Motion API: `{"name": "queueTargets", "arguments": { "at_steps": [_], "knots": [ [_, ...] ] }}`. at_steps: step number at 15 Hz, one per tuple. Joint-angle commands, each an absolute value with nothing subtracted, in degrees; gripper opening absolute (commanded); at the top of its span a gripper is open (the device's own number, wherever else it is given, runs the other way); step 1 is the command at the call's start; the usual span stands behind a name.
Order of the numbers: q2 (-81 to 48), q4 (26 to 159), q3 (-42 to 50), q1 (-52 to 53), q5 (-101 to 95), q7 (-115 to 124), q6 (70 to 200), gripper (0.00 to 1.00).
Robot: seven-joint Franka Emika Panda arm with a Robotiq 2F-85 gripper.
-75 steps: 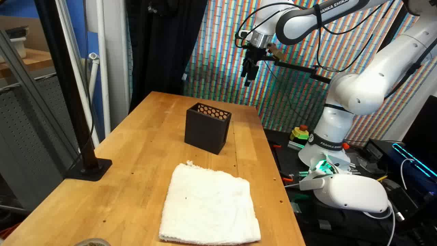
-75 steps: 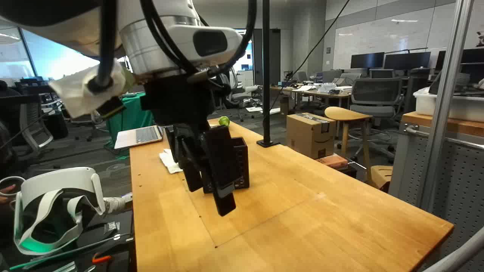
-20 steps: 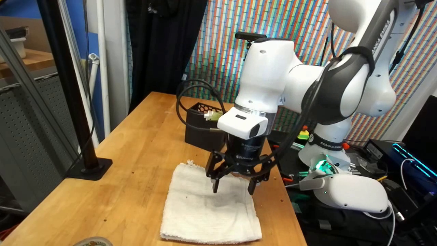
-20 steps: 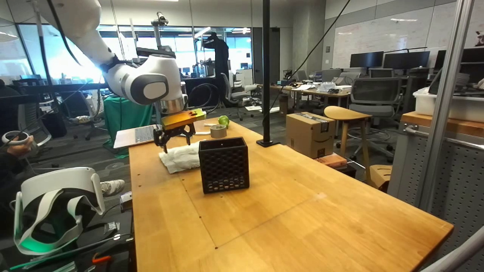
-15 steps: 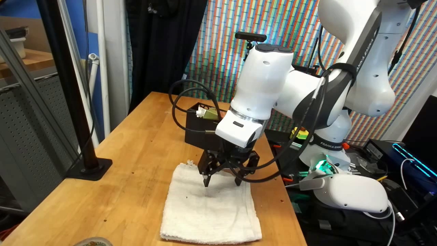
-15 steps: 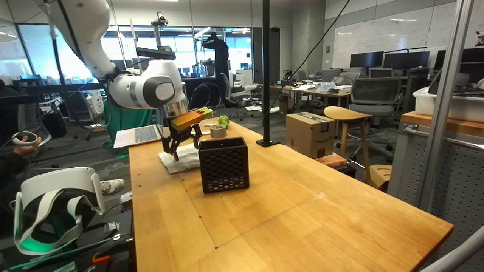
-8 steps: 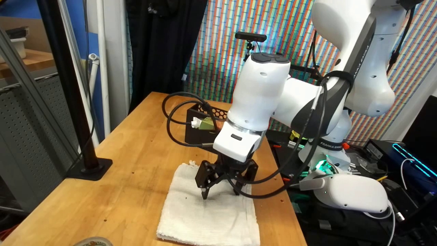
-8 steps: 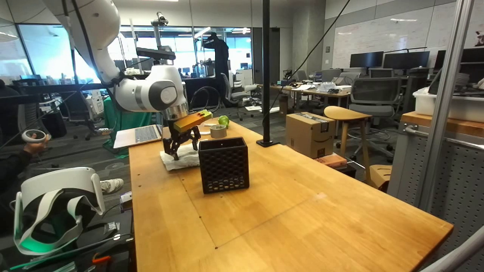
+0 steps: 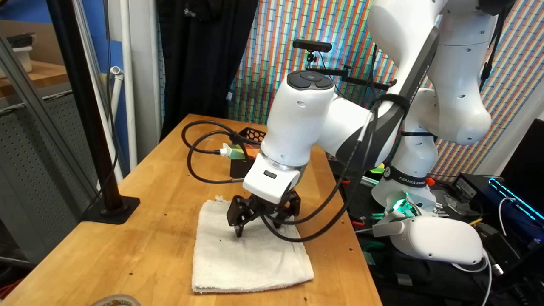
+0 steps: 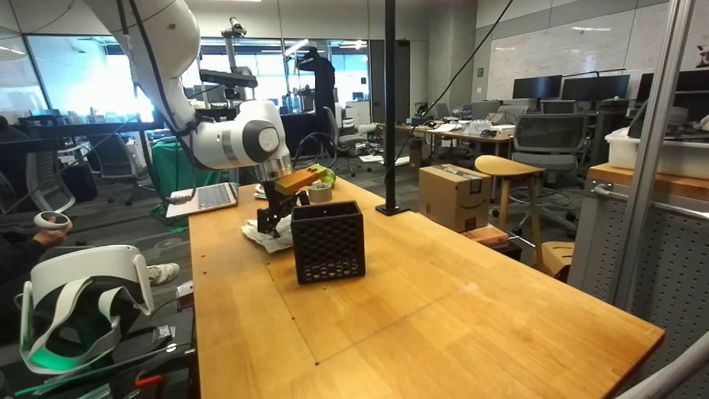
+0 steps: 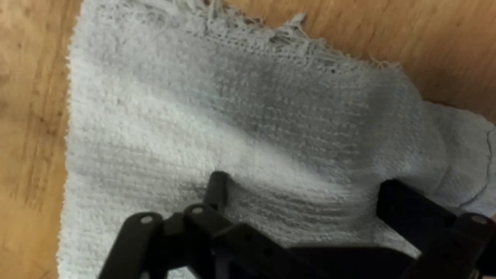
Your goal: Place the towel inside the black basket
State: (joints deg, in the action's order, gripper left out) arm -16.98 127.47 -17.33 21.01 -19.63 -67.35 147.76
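The cream-white towel (image 9: 246, 267) lies folded flat on the wooden table, its frayed edge (image 11: 248, 38) at the top of the wrist view. My gripper (image 9: 258, 229) points down, slightly tilted, over the towel's part nearer the basket. In the wrist view its fingertips stand wide apart and touch the cloth, which is rippled between them but not pinched. The black basket (image 10: 328, 244) stands upright beyond the towel, on the robot's side of it; the arm partly covers it in an exterior view (image 9: 239, 168). What lies inside the basket cannot be seen.
A black pole on a flat base (image 9: 111, 210) rises at the table's edge. A tape roll (image 10: 319, 192), a green round object (image 10: 330, 176) and a laptop (image 10: 202, 198) are at the table's far end. Loose cables (image 9: 204, 157) hang off the wrist near the basket.
Five seconds ago the arm was away from the towel. It came down onto it with jaws apart, and over the last half second the towel has slid along with the gripper, slightly nearer the basket.
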Motion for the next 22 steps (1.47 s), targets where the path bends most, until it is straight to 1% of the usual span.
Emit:
{"name": "queueTargets", "arguments": {
  "at_steps": [1,2,5,6,10,13,14,15,22],
  "knots": [
    [-18.57,125.13,-16.12,19.52,-23.38,-66.95,144.31,0.94],
    [-18.52,125.03,-15.86,19.31,-24.05,-66.61,143.73,0.75],
    [-18.72,124.35,-15.59,18.56,-24.14,-66.63,141.80,0.52],
    [-18.74,124.20,-15.52,18.39,-24.11,-66.61,141.28,0.42],
    [-18.15,124.02,-15.36,18.09,-24.52,-66.05,139.96,0.14],
    [-14.60,124.52,-14.84,18.55,-27.37,-63.22,139.52,0.10],
    [-13.17,124.91,-14.89,18.34,-27.84,-62.44,139.94,0.14],
    [-11.06,125.47,-14.85,17.94,-28.23,-61.52,140.56,0.12],
    [3.08,125.82,-12.54,13.87,-27.08,-53.96,140.01,0.13]
  ]
}}
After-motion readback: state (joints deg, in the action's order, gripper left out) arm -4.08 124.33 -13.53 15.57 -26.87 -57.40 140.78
